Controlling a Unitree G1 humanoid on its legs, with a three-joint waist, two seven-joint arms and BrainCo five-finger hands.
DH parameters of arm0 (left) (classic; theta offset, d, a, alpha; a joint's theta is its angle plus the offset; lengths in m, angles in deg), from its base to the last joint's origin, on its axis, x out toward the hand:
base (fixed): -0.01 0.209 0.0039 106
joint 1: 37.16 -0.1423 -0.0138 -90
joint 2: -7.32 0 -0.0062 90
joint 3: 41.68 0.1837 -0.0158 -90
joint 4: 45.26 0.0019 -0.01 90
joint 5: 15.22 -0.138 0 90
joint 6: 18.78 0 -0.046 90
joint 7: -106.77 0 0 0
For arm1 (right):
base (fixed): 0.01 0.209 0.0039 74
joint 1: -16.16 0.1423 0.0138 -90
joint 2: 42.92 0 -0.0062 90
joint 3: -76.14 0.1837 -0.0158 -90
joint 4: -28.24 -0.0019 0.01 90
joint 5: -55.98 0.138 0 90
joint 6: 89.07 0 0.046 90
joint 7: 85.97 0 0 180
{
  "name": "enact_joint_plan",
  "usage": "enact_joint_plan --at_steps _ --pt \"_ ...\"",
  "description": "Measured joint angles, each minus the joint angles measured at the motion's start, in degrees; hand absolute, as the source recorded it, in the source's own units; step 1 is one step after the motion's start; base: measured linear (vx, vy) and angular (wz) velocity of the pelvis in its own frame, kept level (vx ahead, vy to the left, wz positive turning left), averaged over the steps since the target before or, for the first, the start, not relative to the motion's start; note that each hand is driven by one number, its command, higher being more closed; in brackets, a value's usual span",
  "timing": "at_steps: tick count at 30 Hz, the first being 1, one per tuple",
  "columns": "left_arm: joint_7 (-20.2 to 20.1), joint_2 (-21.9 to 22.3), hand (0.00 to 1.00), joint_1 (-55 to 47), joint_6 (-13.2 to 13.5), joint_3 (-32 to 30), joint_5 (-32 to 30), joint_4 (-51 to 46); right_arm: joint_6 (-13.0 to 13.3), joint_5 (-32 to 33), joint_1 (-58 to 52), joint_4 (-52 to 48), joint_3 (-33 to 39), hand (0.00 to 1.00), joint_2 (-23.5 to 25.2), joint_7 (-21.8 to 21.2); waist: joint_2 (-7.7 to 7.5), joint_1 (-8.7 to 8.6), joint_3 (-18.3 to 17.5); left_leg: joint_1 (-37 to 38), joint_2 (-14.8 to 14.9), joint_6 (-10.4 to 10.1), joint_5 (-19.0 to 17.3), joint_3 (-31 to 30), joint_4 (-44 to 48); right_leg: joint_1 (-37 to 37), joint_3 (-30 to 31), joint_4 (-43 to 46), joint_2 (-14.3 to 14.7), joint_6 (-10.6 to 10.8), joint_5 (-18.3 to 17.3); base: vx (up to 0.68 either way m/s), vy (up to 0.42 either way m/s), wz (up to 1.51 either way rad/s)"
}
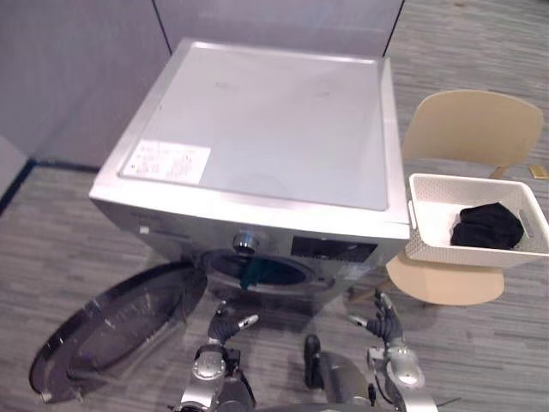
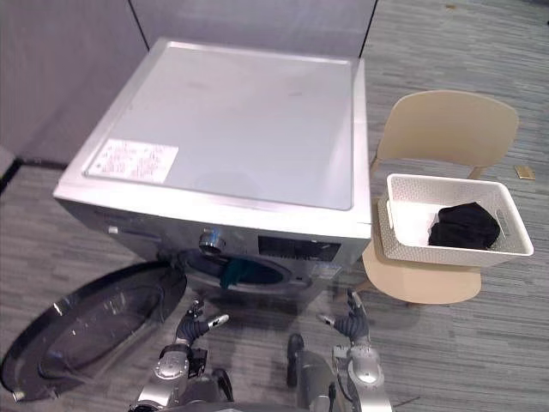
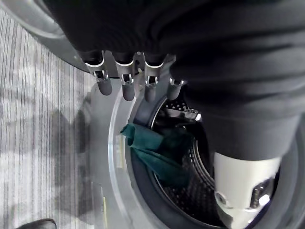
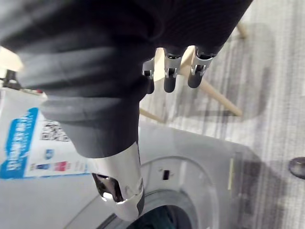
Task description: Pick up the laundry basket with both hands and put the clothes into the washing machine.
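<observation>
left hand (image 1: 225, 324) and right hand (image 1: 382, 322) fingers (image 3: 127, 89) apart, white perforated basket (image 1: 467, 247), black clothes (image 1: 487, 226) inside

Bright, even indoor light from overhead. Soft sheen on the washing machine (image 1: 266, 120) top, no hard glare. Drum opening (image 1: 287, 273) stays dark. Faint reflections on the open door (image 1: 111, 330), near left. Soft shadow under the chair (image 1: 446, 287), right. Floor (image 1: 480, 360) evenly lit.

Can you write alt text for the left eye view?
A silver washer, door open, a teal cloth hanging from its opening. Right of it, a white basket of black clothes sits on a chair. The left hand and right hand hover open before the washer.
</observation>
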Motion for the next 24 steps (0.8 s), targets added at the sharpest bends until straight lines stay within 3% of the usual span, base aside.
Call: enact_joint_plan --at_steps 2,6,9,10,11,12,13,14,15,16,17,19,20,21,22,23,24 --pt "0.0 0.1 0.00 0.0 0.0 0.0 0.0 1.1 0.0 0.1 0.3 1.9 1.2 0.00 -1.0 0.1 0.11 0.07 0.0 1.1 -1.6 0.8 0.7 -4.7 0.3 2.6 2.4 -4.1 0.0 0.7 2.4 0.09 0.054 -0.67" --pt "0.0 0.0 0.00 0.0 0.1 0.0 0.0 2.9 0.1 0.3 1.3 5.5 4.7 0.00 -1.9 0.1 0.65 -0.43 -0.8 6.6 -3.5 0.6 0.8 -2.9 -6.3 6.3 8.9 -13.8 0.6 2.3 8.5 0.01 0.098 -0.82" --pt "0.0 -1.1 0.00 0.9 0.0 0.1 -1.1 3.9 -0.7 2.2 3.5 6.7 5.2 0.00 -1.9 0.1 0.59 -1.34 -0.5 6.7 -4.3 1.5 -3.2 0.9 -6.7 4.0 15.6 -17.1 1.7 3.8 12.7 -0.11 0.129 -1.28" --pt "0.0 -2.0 0.00 1.3 0.0 0.1 -1.1 3.9 -1.0 2.7 5.3 6.9 5.0 0.00 -1.6 0.1 -0.25 -1.31 0.3 6.6 -4.8 2.1 -5.3 3.7 -5.4 2.8 18.4 -17.9 2.2 3.8 13.3 -0.20 0.080 -1.72" --pt "0.0 -2.5 0.00 1.9 -0.1 0.1 -1.1 3.9 -0.9 3.0 6.9 7.0 5.0 0.00 -1.3 0.2 -0.58 -1.34 1.3 5.8 -4.3 2.8 -5.9 8.8 -4.9 1.5 13.4 -18.8 1.4 0.1 11.1 -0.24 0.061 -1.82" --pt "0.0 -2.5 0.00 2.1 -0.2 0.1 -1.1 3.9 -0.9 3.0 7.9 7.4 4.9 0.00 -1.3 0.2 0.28 -1.06 1.6 5.7 -2.9 2.8 -5.9 11.5 -5.1 0.1 7.5 -18.0 1.1 -2.2 9.7 -0.19 -0.001 -2.32" --pt "0.0 -2.6 0.00 2.2 -0.6 0.1 -1.1 3.9 -1.0 3.8 10.0 8.4 3.8 0.00 -1.1 0.2 0.69 -0.34 2.1 6.9 -0.9 2.4 -5.6 18.0 -5.6 -3.6 -15.1 -6.3 -1.0 -6.4 6.1 -0.08 -0.019 -2.10" --pt "0.0 -2.7 0.00 2.1 -1.1 0.0 -1.1 3.9 -1.0 4.0 10.1 8.5 3.8 0.00 -1.0 0.3 1.42 -0.01 2.5 7.6 -0.7 2.1 -5.4 20.5 -5.6 -3.9 -21.8 -2.4 -2.3 -8.3 3.2 0.01 -0.020 -2.10" --pt "0.0 -2.7 0.00 1.9 -1.2 0.0 -1.1 4.0 -1.0 4.0 10.0 8.7 3.6 0.00 -0.9 0.4 1.29 0.18 2.4 8.2 -0.7 2.1 -5.4 22.7 -5.4 -3.1 -27.3 0.3 -3.8 -9.5 0.9 0.04 -0.041 -1.64" --pt "0.0 -2.7 0.00 1.3 -1.4 -0.2 -1.1 4.1 -1.0 4.0 10.3 9.3 2.6 0.00 -0.9 0.8 0.11 0.38 1.8 9.1 -1.1 2.0 -5.5 26.3 -3.9 -0.9 -36.5 2.1 -5.8 -9.9 -4.2 0.06 -0.122 -2.04" --pt "-0.1 -2.4 0.00 1.4 -1.7 -1.1 -1.1 4.6 -1.0 4.0 11.4 10.4 1.6 0.00 -1.1 1.2 0.40 0.40 2.0 10.3 -0.7 1.9 -5.6 29.0 -3.3 0.2 -41.2 3.1 -7.0 -11.3 -6.1 0.07 -0.163 -2.01" --pt "-0.1 -2.1 0.00 1.7 -1.7 -1.5 -1.2 5.5 -1.0 4.0 11.3 10.5 1.1 0.00 -0.9 1.2 0.80 0.19 2.2 12.5 -0.8 1.5 -5.8 31.6 -3.7 0.6 -41.7 4.7 -7.1 -8.0 -7.0 0.10 -0.151 -1.62" --pt "-0.1 -1.9 0.00 2.4 -1.8 -1.5 -1.1 6.9 -1.0 4.0 10.5 10.5 0.4 0.00 -1.0 1.2 1.09 0.00 2.2 13.4 0.5 0.1 -6.6 32.7 -1.1 -0.1 -38.1 6.1 -5.3 -7.2 -7.9 0.24 -0.218 -1.74" --pt "-0.1 -1.7 0.00 2.4 -1.8 -1.8 -1.1 7.2 -1.1 4.0 9.5 10.5 -0.7 0.00 -0.9 1.2 1.06 -0.13 2.2 13.2 3.8 -1.1 -7.4 33.1 6.7 0.1 -34.8 6.6 -3.1 -7.1 -9.2 0.21 -0.183 -1.53" --pt "-0.1 -1.6 0.00 2.3 -1.8 -2.0 -1.1 7.3 -1.1 4.0 8.9 10.5 -1.2 0.00 -0.9 1.2 1.08 0.05 2.2 12.3 6.3 -1.0 -7.4 32.8 12.3 0.7 -33.1 6.4 -1.7 -7.1 -9.7 0.31 -0.223 -1.62" --pt "-0.1 -1.5 0.00 1.5 -1.8 -2.1 -1.0 7.4 -1.1 4.0 8.3 10.5 -2.2 0.00 -0.8 1.2 1.92 0.15 2.4 9.4 12.2 2.2 -6.6 30.2 25.8 2.5 -29.9 4.8 1.7 -6.9 -10.2 0.27 -0.171 -1.72" --pt "-0.1 -0.8 0.00 0.7 -1.8 -2.1 -0.9 7.5 -1.1 4.0 8.2 10.8 -2.8 0.00 -0.9 1.2 2.36 0.19 2.5 6.0 15.5 5.6 -8.6 25.9 36.2 4.4 -26.5 3.4 4.6 -7.0 -10.2 0.31 -0.185 -1.70"
